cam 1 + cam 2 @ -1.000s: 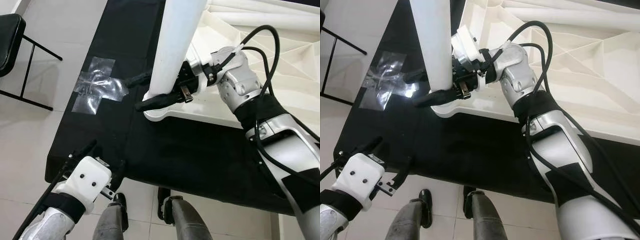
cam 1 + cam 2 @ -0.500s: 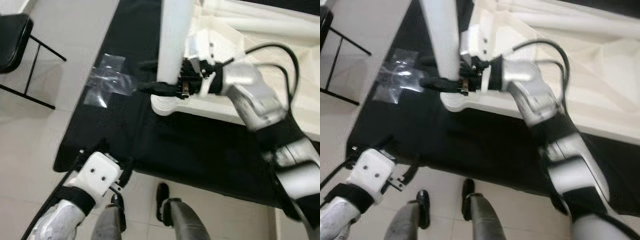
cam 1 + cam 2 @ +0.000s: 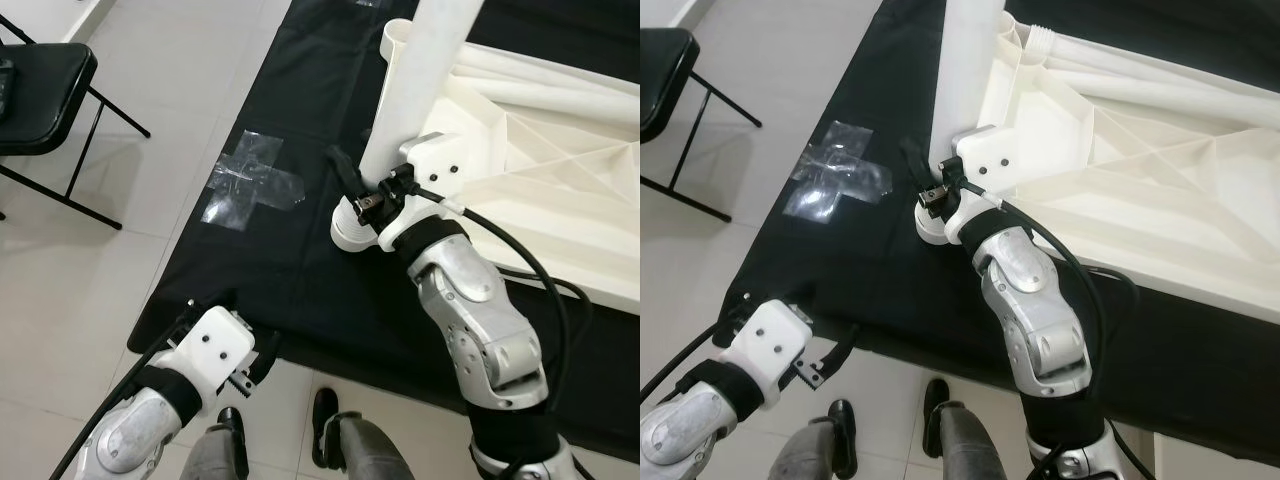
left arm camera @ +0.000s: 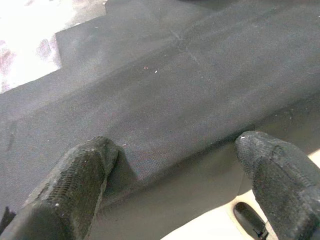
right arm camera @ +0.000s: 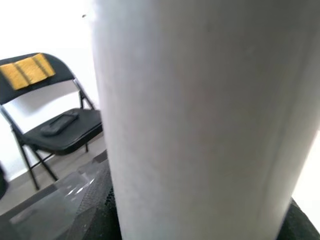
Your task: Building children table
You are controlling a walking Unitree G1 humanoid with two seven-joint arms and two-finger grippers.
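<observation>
A white plastic children's table (image 3: pixel 545 120) lies upside down on a black cloth (image 3: pixel 300 270). A thick white table leg (image 3: pixel 425 80) stands upright in the round socket (image 3: pixel 352 232) at the table's near left corner. My right gripper (image 3: pixel 372 188) is shut on this leg just above the socket, with one black finger (image 3: pixel 911 157) showing on the leg's left side. In the right wrist view the leg (image 5: pixel 200 120) stands close up between the fingers. My left gripper (image 4: pixel 175 165) is open and holds nothing, low at the cloth's front edge (image 3: pixel 232 330).
A cross of clear tape (image 3: pixel 255 182) is stuck on the cloth left of the socket. A black folding chair (image 3: pixel 40 85) stands on the tiled floor at far left. More white legs lie across the underside of the table (image 3: pixel 1160 55). My own legs (image 3: pixel 345 450) stand below the cloth's edge.
The head camera has swung, so the whole scene has shifted. My right forearm now reaches up from below rather than from the right, still gripping the leg. The left gripper stays by the cloth's edge.
</observation>
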